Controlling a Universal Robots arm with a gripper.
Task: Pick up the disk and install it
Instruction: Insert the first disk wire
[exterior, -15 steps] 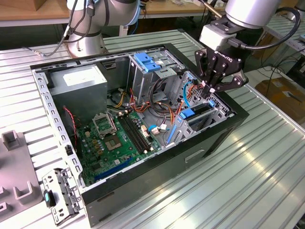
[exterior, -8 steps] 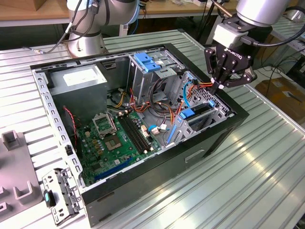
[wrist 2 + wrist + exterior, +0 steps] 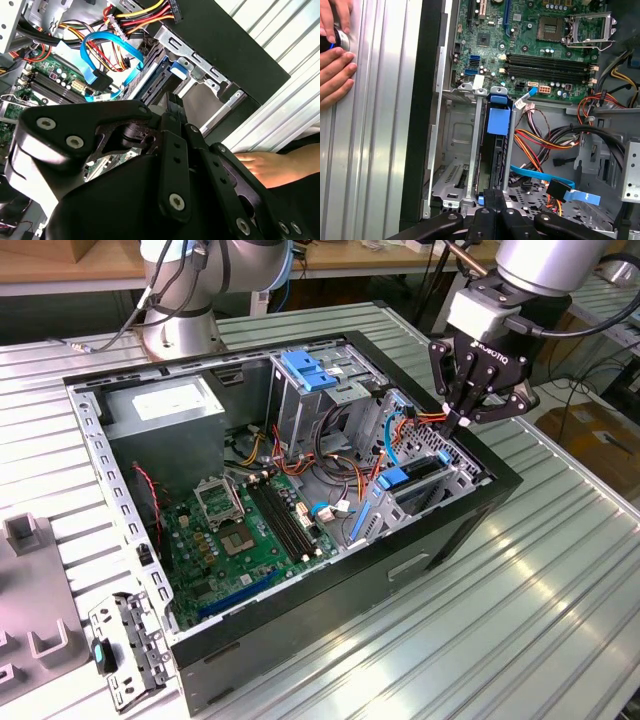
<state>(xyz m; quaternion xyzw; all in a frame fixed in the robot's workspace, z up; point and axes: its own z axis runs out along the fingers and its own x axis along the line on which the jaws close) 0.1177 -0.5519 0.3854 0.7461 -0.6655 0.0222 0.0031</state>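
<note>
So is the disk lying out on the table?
No, the disk stands on edge in a bay inside the case.

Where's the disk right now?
The disk sits in the drive cage at the case's end on the exterior view's right, just below the claw.

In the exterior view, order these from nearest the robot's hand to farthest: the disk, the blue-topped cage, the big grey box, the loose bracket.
1. The disk, in the bay just below the hand.
2. The blue-topped cage, mid-case.
3. The big grey box, case's far corner.
4. The loose bracket, outside the case.
</note>
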